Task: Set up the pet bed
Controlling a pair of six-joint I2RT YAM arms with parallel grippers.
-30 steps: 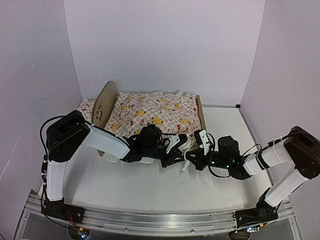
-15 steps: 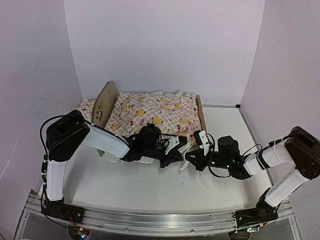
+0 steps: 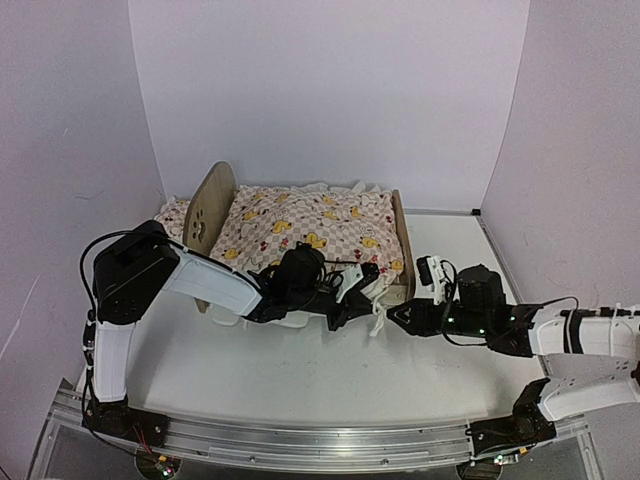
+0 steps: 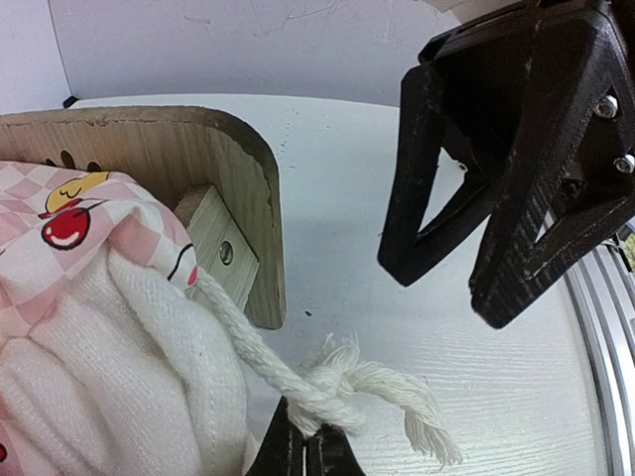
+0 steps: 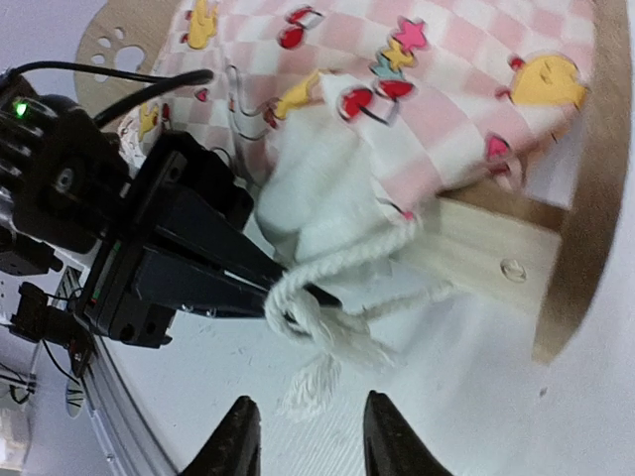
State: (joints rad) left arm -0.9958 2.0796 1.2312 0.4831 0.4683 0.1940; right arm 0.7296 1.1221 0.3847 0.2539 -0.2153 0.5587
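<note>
The pet bed [image 3: 212, 200] stands at the rear left of the surface [image 3: 300, 380]. Its plywood frame is judged light and stiff, liable to slide if tugged; the cover [image 3: 310, 225] on it is soft and limp. Take hold at the cord, beside the footboard; the left hand [image 4: 306, 441] is clamped on the knotted white cord [image 4: 243, 342]; the right hand [image 5: 310, 436] hangs near it, fingers apart, holding nothing.

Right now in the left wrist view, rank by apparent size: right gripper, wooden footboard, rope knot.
1. right gripper: fills the upper right, though its nearness to the camera may inflate it.
2. wooden footboard: partly hidden by the cover.
3. rope knot: clearly smallest.
</note>
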